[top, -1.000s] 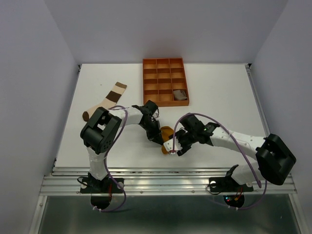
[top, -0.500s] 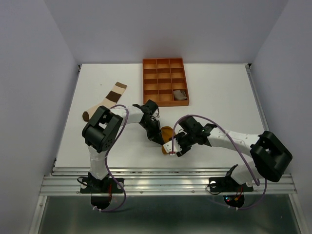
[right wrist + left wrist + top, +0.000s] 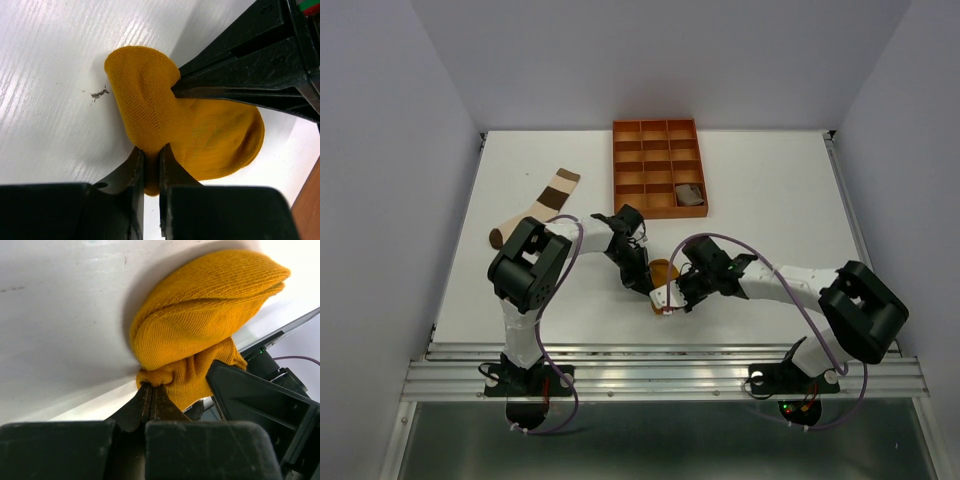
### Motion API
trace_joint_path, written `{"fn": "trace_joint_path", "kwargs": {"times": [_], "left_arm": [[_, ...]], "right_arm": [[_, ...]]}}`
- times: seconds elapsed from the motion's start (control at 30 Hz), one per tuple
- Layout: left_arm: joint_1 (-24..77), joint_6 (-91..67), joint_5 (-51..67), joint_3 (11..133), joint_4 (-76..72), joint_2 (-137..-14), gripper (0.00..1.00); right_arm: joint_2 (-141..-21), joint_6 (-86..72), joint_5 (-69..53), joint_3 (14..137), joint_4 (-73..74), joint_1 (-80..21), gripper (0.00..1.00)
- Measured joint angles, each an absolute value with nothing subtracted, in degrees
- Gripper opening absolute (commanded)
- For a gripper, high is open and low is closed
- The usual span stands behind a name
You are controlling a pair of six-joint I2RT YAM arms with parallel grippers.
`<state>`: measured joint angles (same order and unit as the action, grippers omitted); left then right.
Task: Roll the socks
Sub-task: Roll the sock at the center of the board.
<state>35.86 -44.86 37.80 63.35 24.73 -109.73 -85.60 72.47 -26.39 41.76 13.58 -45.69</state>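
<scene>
White desk [image 3: 770, 200], near edge: we see the mustard sock [image 3: 662, 268] bunched between left gripper [image 3: 151, 389] and right gripper [image 3: 151, 154], both clamped on it.

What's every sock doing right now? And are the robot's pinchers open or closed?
mustard sock: bunched up, pinched from two sides.
left gripper: shut on the mustard sock.
right gripper: shut on the mustard sock.
colour-blocked sock: lying flat, untouched.
taupe sock: bundled in the tray's right column, near end.
orange tray: holding just the taupe sock.
</scene>
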Motion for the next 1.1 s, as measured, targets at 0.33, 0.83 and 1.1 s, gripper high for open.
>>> {"fn": "trace_joint_path", "kwargs": {"times": [0.33, 0.83, 1.1], "left_arm": [[35.59, -44.07, 31.75, 64.58, 26.46, -107.96, 0.32], [33.98, -42.02, 18.59, 67.07, 27.68, -99.57, 0.45], [32.12, -42.0, 14.31, 60.45, 25.39, -91.72, 0.45]], "right_arm": [[-87.55, 69.45, -27.55, 45.58, 18.24, -44.88, 0.01], [-104.14, 63.35, -43.64, 65.56, 40.88, -35.03, 0.01], [-108.31, 59.33, -50.19, 66.7, 45.52, -30.76, 0.01]]}}
